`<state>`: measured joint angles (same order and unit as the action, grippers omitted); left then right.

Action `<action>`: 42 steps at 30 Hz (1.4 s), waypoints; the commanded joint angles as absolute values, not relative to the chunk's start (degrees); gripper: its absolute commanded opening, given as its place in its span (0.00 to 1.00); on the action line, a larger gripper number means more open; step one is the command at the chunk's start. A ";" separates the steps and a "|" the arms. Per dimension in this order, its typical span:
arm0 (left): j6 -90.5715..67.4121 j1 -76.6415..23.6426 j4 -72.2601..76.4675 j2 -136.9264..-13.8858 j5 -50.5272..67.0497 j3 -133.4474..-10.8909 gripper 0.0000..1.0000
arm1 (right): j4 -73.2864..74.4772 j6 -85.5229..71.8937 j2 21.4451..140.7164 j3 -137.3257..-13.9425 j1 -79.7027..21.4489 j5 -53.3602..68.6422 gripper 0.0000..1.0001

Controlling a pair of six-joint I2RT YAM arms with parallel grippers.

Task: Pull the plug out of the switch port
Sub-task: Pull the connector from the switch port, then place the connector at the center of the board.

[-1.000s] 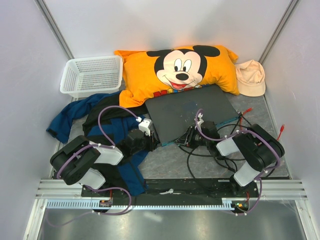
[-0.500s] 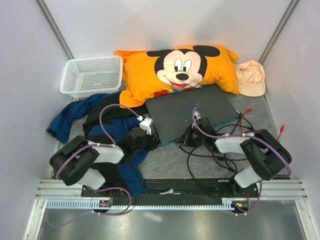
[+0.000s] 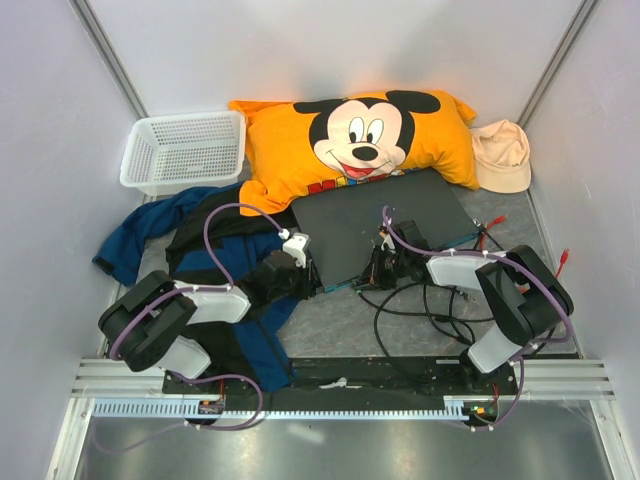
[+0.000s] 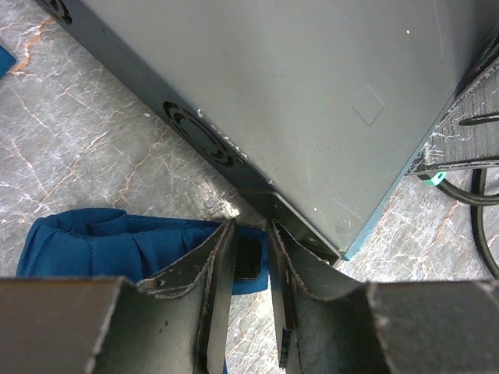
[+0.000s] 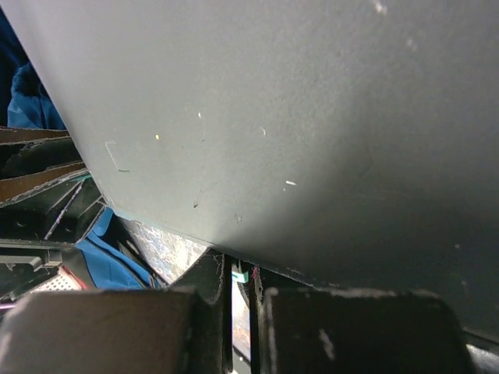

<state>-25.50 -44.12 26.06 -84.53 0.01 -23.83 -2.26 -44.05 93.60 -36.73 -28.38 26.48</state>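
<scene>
right fingers (image 5: 204, 302) have edged closer to the switch (image 3: 380, 215) front edge.

An orange Mickey Mouse pillow (image 3: 350, 135) lies across the far side of a grey marbled table (image 3: 340, 325). Just to its left sits a white plastic basket (image 3: 185, 150) with mesh walls. Touching the pillow's right end is a cream cap (image 3: 500, 155). A blue and black jacket (image 3: 150, 230) sprawls crumpled over the left side, in front of the basket. A metal rail (image 3: 330, 405) runs along the near edge.
</scene>
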 commanded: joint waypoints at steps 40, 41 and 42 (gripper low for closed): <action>-1.34 -37.45 8.26 -59.77 10.54 -33.23 0.41 | 57.13 2.54 79.45 -89.36 -15.76 2.67 0.00; 1.38 -37.18 8.35 -58.20 10.98 -33.31 0.41 | 57.04 3.85 79.80 -90.52 -10.34 0.37 0.00; 2.36 -36.83 8.35 -57.75 12.73 -33.66 0.41 | 56.69 5.17 80.15 -91.22 -7.85 -4.87 0.00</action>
<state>-9.41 -38.41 8.60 -60.88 7.38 -32.73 53.45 0.19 79.59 -86.63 -19.25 12.84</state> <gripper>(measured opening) 0.409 0.043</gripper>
